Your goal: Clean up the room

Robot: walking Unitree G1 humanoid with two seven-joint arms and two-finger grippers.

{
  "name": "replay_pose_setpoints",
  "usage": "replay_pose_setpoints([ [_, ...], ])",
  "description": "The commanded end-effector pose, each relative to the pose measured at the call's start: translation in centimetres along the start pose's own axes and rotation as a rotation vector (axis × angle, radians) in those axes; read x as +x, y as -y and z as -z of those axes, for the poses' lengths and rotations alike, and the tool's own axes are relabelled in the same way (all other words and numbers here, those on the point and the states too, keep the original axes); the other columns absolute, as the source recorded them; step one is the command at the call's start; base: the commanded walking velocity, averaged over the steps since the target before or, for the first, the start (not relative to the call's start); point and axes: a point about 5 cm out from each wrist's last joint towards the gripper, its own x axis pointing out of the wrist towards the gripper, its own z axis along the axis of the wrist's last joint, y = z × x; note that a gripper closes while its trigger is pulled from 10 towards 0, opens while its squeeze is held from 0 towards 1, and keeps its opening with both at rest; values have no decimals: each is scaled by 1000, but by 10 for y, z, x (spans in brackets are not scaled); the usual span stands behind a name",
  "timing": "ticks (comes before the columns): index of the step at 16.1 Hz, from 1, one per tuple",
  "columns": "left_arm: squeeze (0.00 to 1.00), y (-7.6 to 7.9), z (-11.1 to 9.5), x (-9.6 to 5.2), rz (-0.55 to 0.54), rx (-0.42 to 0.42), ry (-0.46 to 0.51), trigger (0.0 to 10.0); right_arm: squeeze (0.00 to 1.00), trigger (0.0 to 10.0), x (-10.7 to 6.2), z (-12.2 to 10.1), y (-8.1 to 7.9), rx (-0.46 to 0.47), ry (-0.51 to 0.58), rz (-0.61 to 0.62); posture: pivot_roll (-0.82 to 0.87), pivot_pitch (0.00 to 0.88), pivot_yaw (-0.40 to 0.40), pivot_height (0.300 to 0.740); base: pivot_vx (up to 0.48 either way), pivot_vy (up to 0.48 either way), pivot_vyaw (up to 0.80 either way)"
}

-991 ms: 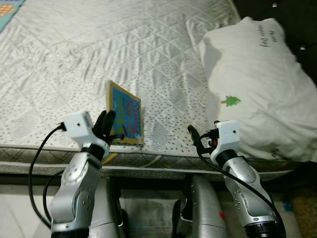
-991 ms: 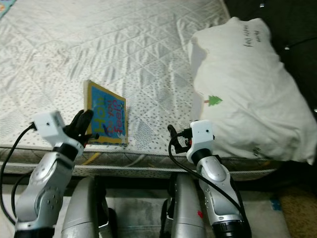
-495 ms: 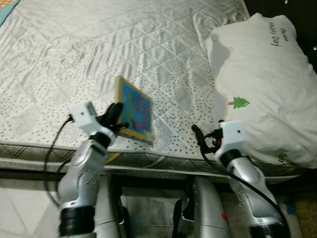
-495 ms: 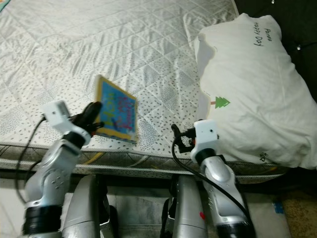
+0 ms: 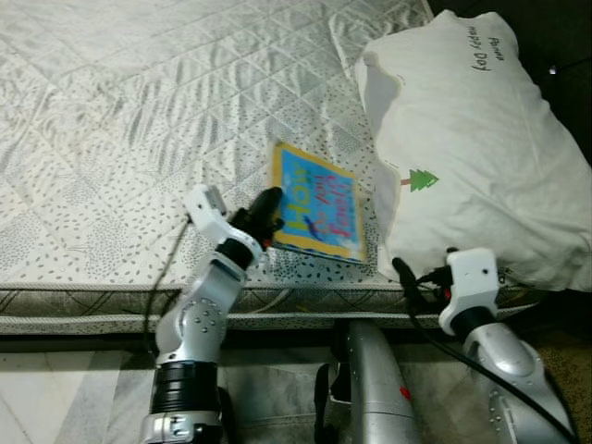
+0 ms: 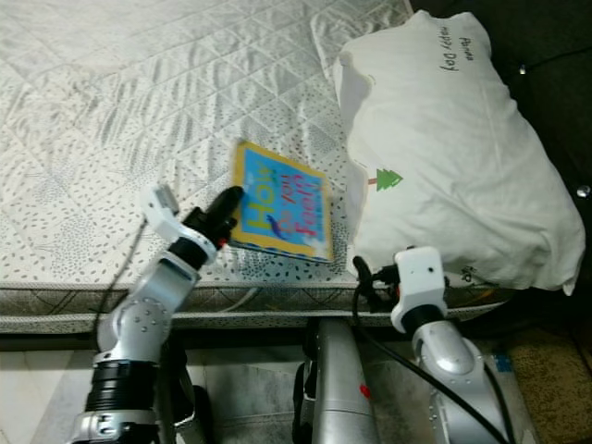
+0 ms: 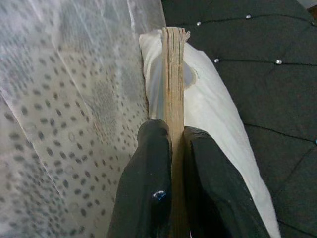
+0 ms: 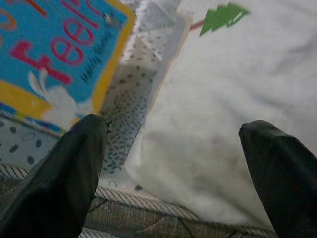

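since a second ago your left hand (image 5: 268,211) has carried the book (image 5: 317,215) rightward across the bed, from the near-left part of the mattress (image 5: 139,111) to just beside the pillow (image 5: 472,157); the head camera has shifted too, so judge that by the pillow, not the frame. you can see the book is a thin, flat rectangular board book with a blue cover, yellow border and red lettering. it lies tilted with its cover facing up, its long axis running from left to right across the bed, its right edge close by the pillow and its near edge close to the mattress edge. your left hand is closed on the book's left edge: in the left wrist view both black fingers (image 7: 148,193) press on either side of the layered page block. the mattress is quilted in diamonds, pale grey with small dark specks. the pillow is plump, soft white cloth with a small green tree printed on it. your right hand (image 8: 178,183) hovers at the near mattress edge below the pillow, fingers spread wide and holding nothing.
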Motion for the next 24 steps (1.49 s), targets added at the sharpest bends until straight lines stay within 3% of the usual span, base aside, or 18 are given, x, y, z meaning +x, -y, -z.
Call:
replay_pose_setpoints([
  [1,0,-1,-2,1,26,-49,13,10000,0,10000,-8,2,11,-4,-22,22,-101,268,-100,553,0,0,0],
  [8,0,-38,14,1,-65,-181,-21,10000,0,10000,-8,-8,26,-35,-30,33,-141,265,-124,553,0,0,0],
  [10,0,-54,21,-5,-110,-180,-63,10000,0,10000,-6,-9,23,-30,-28,23,-143,264,-123,553,0,0,0],
  [14,0,-77,15,-9,-198,-106,-84,10000,0,10000,-5,-6,23,-32,-40,25,-143,256,-118,553,0,0,0],
  [15,322,-79,11,-8,-200,-95,-77,10000,0,10000,-5,-6,22,-31,-39,25,-145,254,-116,553,0,0,0],
  [16,1000,-81,8,-7,-205,-83,-72,10000,0,10000,-5,-6,22,-32,-38,26,-144,251,-113,553,0,0,0],
  [24,1000,-95,-8,-8,-274,26,-42,10000,0,10000,-4,-1,19,-28,-33,30,-133,236,-107,553,0,0,0],
])
